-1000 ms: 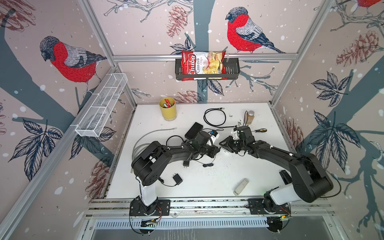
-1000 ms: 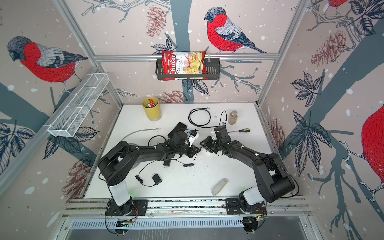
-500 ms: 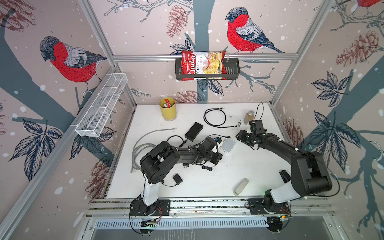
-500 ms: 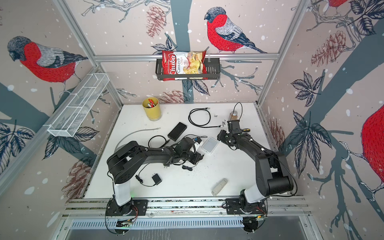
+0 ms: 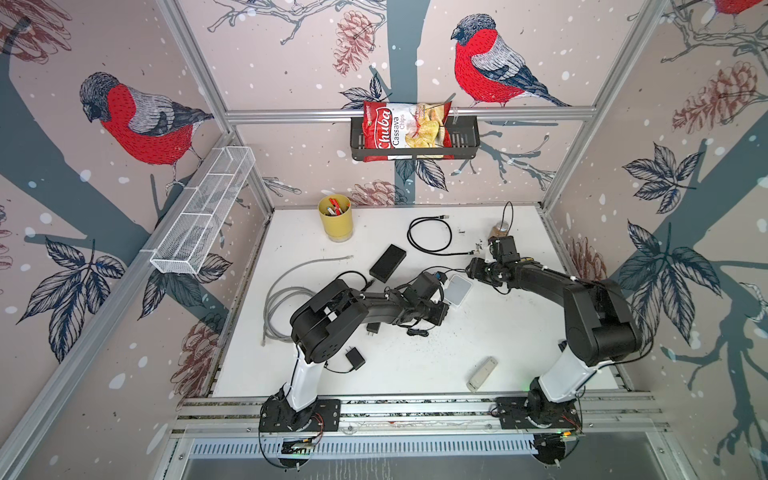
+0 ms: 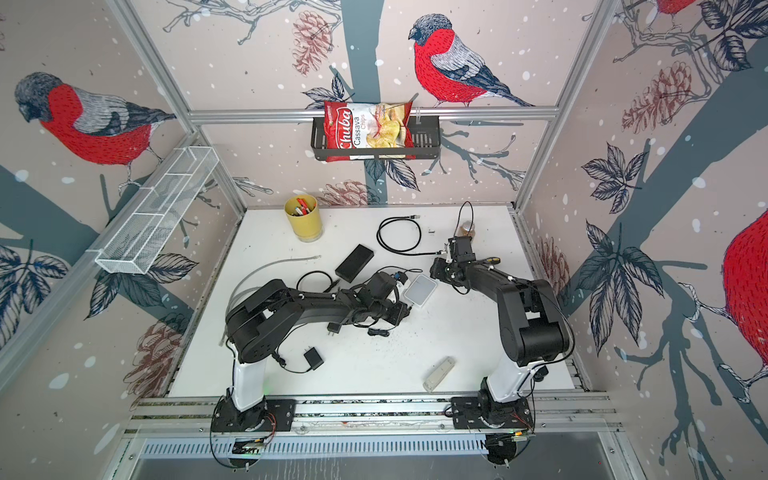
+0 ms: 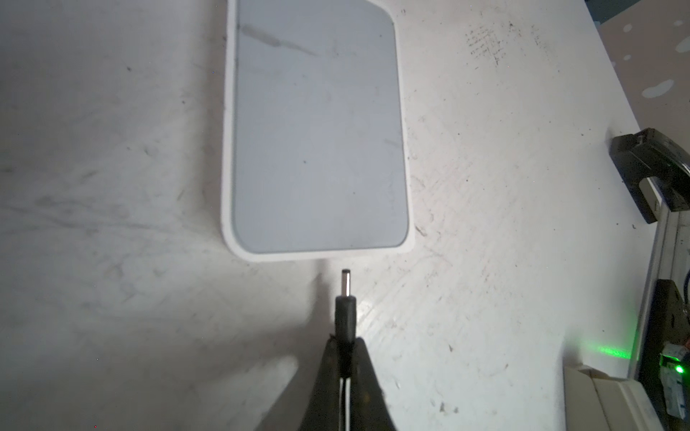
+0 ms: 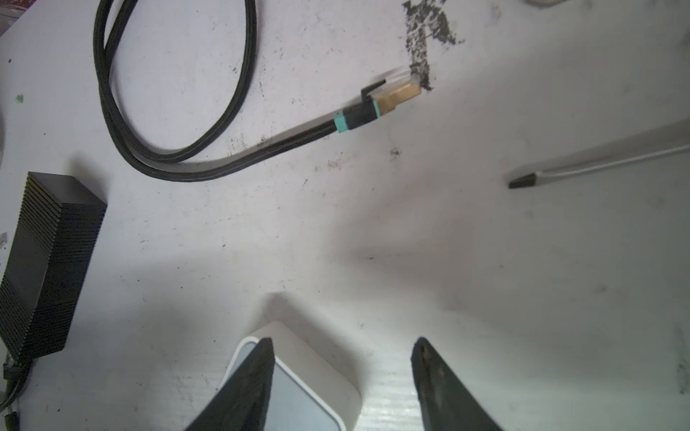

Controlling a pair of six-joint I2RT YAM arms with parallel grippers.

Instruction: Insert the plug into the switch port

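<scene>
The switch (image 5: pixel 458 289) (image 6: pixel 420 289) is a flat white box with a grey top, lying on the table between the two arms. In the left wrist view the black barrel plug (image 7: pixel 345 309) points its metal tip at the switch's (image 7: pixel 317 130) near edge, a small gap short of it. My left gripper (image 7: pixel 345 345) (image 5: pixel 444 311) is shut on the plug's body. No port shows on that edge. My right gripper (image 8: pixel 341 345) (image 5: pixel 473 268) stands open at the switch's far corner (image 8: pixel 310 373), one finger over it, holding nothing.
A black power brick (image 5: pixel 387 262) and a coiled black cable (image 5: pixel 430 239) with a gold connector (image 8: pixel 397 95) lie behind the switch. A screwdriver tip (image 8: pixel 522 181) lies to the right. A yellow cup (image 5: pixel 336 218), grey cable (image 5: pixel 286 299), small adapter (image 5: pixel 355 358) and beige bar (image 5: pixel 482 374) lie around.
My right gripper has opened, let go of the switch and drawn back to the right. The switch now lies flat on the table. My left gripper, still shut on the plug, has shifted toward it.
</scene>
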